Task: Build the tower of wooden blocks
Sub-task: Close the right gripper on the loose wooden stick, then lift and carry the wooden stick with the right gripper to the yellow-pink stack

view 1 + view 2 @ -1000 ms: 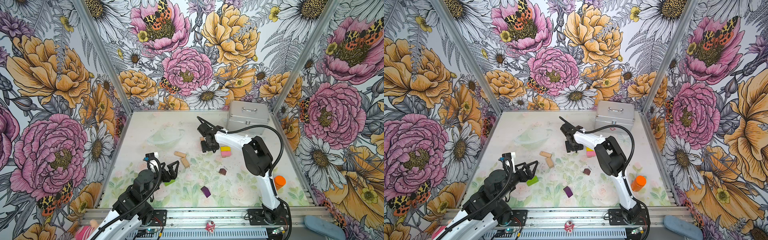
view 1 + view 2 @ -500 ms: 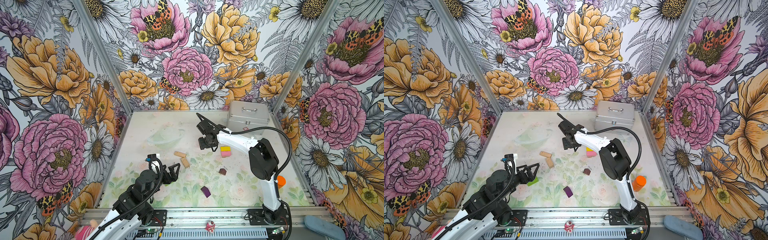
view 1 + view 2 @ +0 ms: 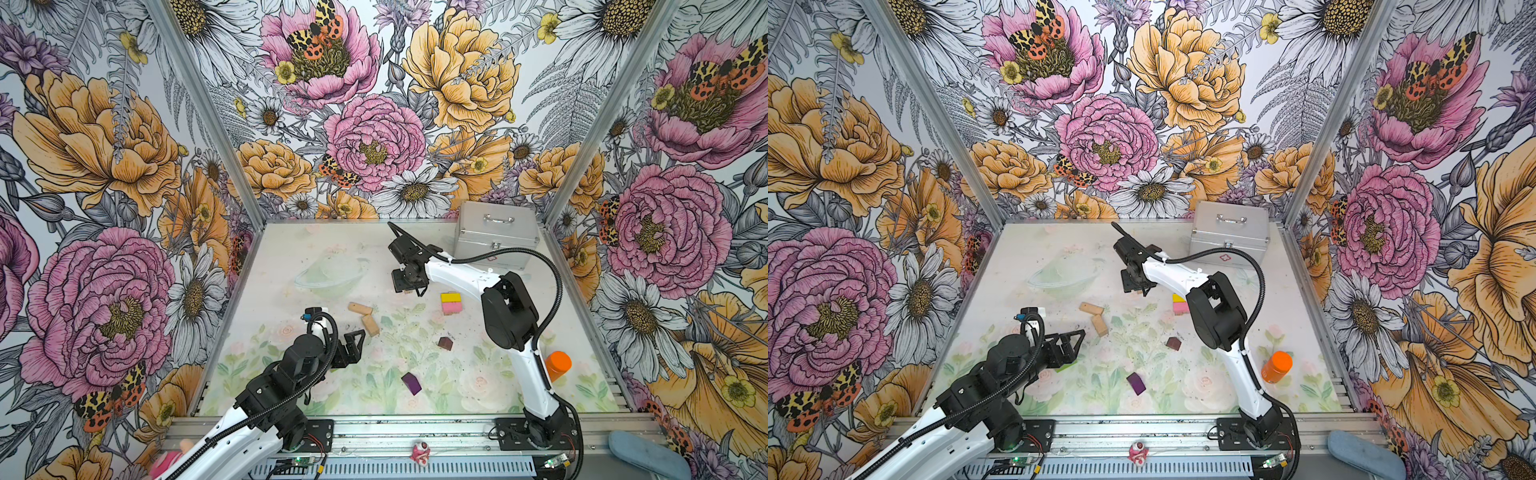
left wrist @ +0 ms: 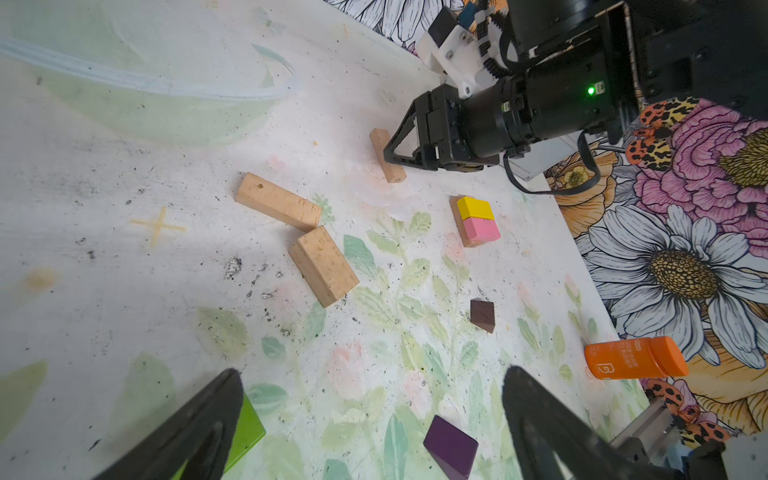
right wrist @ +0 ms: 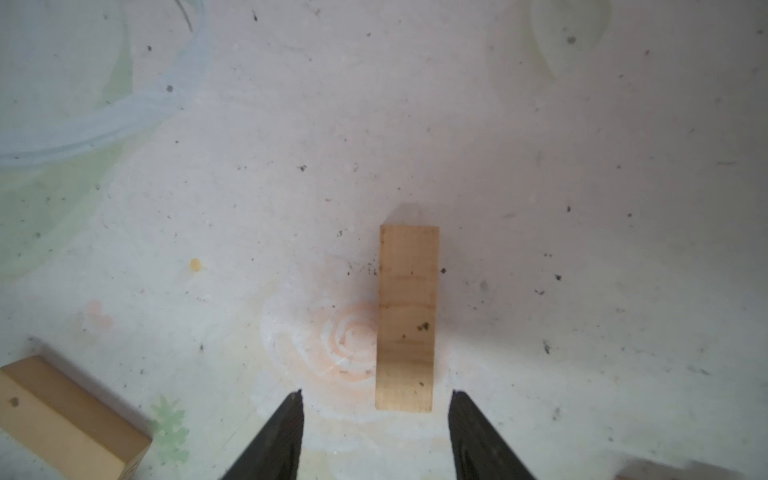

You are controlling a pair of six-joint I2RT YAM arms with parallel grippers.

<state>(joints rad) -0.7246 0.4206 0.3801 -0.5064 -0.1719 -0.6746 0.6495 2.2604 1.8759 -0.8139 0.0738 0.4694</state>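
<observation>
the silver case [image 3: 494, 239] stands at the back right of the counter [image 3: 286, 257] with its lid down, so we cannot see inside it. the orange bottle [image 3: 558, 365] stands near the front right with its cap on. a pale see-through bowl [image 3: 328, 274] sits at the back, left of the middle.

the wood block tower [image 3: 451, 302] is only a small start, right of the middle and in front of the case. a yellow block [image 4: 476, 208] and a pink block [image 4: 480, 229] lie side by side, touching. only the left wrist view shows us the tan base block [image 4: 457, 220] under them. in a top view the right arm covers part of this stack.

the other blocks lie loose. the far tan block [image 3: 360, 308] and the near tan block [image 3: 370, 325] are just beside each other near the middle. the dark-brown block [image 3: 445, 343] and the purple block [image 3: 411, 383] lie nearer the front.

the right end effector [image 5: 376, 399] hangs low at the back middle with its fingers apart. the right wrist view shows the lone tan block [image 5: 407, 318] lying flat, one end between the fingers and not squeezed. both top views hide nearly all of that block.

the left end effector [image 4: 372, 370] is spread wide near the front left and holds nothing. the lime-green block [image 4: 247, 432] lies by one finger, half hidden. in a top view only a sliver of it shows.

the counter is white with faint flowers, green leaves and dark specks. the walls show big pink, orange and white flowers. a metal rail [image 3: 415, 432] runs along the front.
</observation>
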